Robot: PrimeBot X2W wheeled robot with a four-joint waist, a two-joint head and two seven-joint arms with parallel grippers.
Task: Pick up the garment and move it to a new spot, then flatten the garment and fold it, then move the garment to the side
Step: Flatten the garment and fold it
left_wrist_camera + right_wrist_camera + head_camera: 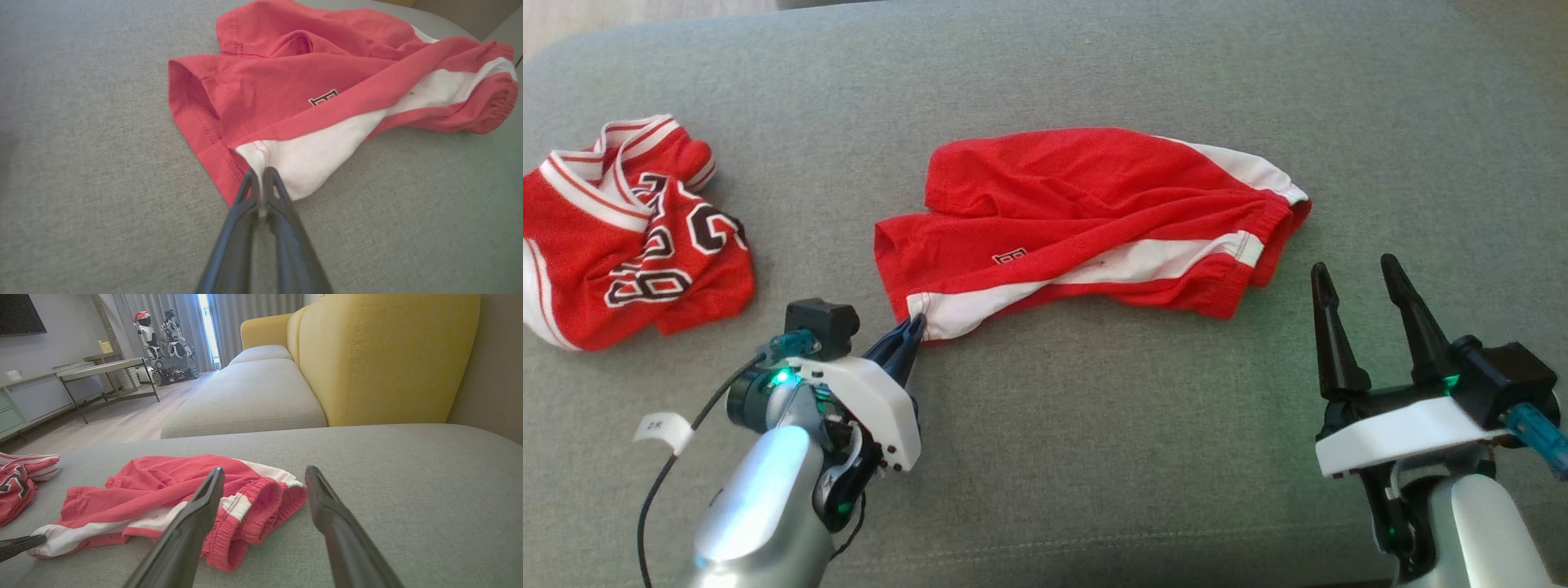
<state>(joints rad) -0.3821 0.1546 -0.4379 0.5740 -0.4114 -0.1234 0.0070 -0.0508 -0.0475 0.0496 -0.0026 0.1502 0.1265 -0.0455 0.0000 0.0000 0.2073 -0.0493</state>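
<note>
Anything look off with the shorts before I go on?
No damage shows. The red fabric shorts with white side stripes lie rumpled on the grey cushion, legs overlapping, waistband bunched. The left gripper has its jaws shut on the white hem corner. A tiny dark speck marks the white stripe.

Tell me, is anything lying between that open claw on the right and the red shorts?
Nothing visible: only bare grey cushion separates the right gripper from the shorts. The left gripper pinches their hem corner.
</note>
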